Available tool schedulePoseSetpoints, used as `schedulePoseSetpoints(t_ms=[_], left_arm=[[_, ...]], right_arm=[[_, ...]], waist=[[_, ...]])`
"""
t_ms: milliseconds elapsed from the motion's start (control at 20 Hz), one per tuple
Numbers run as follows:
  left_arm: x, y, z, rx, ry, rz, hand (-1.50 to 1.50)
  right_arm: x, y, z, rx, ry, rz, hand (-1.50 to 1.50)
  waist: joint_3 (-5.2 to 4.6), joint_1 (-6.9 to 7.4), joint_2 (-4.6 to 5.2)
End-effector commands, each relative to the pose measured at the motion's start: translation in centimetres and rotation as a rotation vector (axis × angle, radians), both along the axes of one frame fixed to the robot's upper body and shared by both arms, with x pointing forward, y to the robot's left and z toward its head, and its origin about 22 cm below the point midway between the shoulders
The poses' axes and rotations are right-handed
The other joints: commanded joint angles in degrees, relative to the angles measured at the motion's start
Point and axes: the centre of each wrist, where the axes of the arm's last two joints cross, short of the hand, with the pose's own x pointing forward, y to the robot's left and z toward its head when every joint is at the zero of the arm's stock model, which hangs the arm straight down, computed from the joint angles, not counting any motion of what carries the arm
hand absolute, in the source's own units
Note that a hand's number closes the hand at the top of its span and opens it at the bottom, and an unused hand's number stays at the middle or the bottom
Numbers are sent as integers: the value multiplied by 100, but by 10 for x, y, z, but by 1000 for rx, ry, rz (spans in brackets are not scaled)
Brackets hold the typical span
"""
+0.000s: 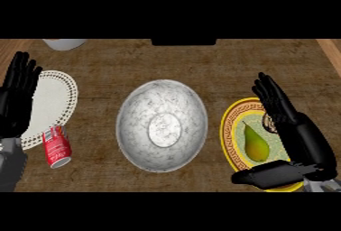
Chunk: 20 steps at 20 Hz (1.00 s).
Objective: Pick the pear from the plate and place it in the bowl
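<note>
A yellow-green pear (255,143) lies on a yellow-rimmed patterned plate (228,128) at the right. My right hand (303,137) stands open over the plate, its fingers straight along the pear's right side and its thumb stretched out below the pear; nothing is held. A marbled white bowl (162,125) sits in the middle of the counter, left of the plate, with nothing in it. My left hand (16,90) rests open at the left edge, fingers up.
A white scalloped plate (54,97) lies at the left, partly behind my left hand. A red can (57,146) lies on its side at that plate's lower edge. A white object (64,43) peeks in at the top left.
</note>
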Motion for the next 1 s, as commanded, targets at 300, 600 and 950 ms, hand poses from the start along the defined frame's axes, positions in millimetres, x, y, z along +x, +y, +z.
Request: schedulePoseSetpoints(t_ms=[300, 600, 950], left_arm=[[-1, 17, -2, 6, -12, 4, 0], [-1, -2, -5, -4, -14, -10, 0], [-4, -2, -16, -5, -2, -15, 0]], right_arm=[[-4, -68, 96, -475, 114, -59, -150], [7, -92, 127, -765, 301, 128, -150], [17, -117, 135, -892, 388, 289, -150]], waist=[[-2, 4, 12], [4, 80, 27], [10, 72, 26]])
